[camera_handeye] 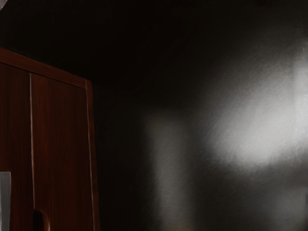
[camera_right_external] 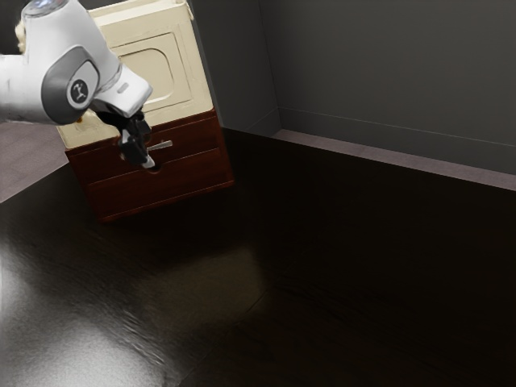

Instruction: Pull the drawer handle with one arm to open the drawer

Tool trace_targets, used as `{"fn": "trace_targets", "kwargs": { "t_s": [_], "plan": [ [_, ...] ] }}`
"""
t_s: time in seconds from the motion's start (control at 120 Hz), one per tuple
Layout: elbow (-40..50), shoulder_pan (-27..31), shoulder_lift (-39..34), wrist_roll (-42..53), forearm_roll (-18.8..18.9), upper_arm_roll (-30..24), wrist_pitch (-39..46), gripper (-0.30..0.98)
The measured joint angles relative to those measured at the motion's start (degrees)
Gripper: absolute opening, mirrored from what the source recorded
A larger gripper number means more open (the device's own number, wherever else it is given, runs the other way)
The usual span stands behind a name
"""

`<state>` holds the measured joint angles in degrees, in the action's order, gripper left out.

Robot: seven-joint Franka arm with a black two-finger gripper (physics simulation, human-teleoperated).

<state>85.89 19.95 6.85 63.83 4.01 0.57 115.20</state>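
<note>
Reckon the cabinet (camera_right_external: pixel 184 90) heavy and rigid, likely steady on the dark surface (camera_right_external: pixel 322 258), though perhaps apt to twist under a sharp sideways tug. Expect the drawer (camera_right_external: pixel 189 139) to resist a little at first, then to slide; pull straight out from its front, without levering up or down, for fear of binding. Treat the handle (camera_right_external: pixel 164 145) as hard, slim and maybe slippery, hardly fragile. Take hold near the middle of its bar, squarely, from two opposite sides, and draw outward slowly.

Find the drawer toward the exterior view's left, in the upper part of the cabinet's base, apparently closed. Cannot tell the opening of the pincer (camera_right_external: pixel 145 160), nor any hold on the handle; can only place it at the drawer front, very near the bar.

See pale cream in the cabinet's upper section, with a rounded inset panel, and dark reddish wood below. Note the drawer's wide, low, plain front, with faint grain in the wrist view and a thin seam along its lower edge. Pick out the handle by its straight, light-grey, metallic-looking bar, and, smallest of all, the rounded notch (camera_right_external: pixel 154 168) just below it.
</note>
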Motion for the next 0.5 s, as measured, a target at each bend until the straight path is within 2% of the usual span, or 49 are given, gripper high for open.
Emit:
{"fn": "trace_targets", "kwargs": {
  "t_s": [0.092, 0.217, 0.5],
  "plan": [
    [-0.7, -2.2, 1.2, 0.0, -0.2, -0.8, 0.3, 0.59],
    [-1.5, -1.8, 2.5, -1.9, -0.8, -0.3, 0.3, 0.59],
    [-3.8, -1.6, 5.1, -7.8, 3.2, 1.4, -1.8, 0.61]
  ]
}}
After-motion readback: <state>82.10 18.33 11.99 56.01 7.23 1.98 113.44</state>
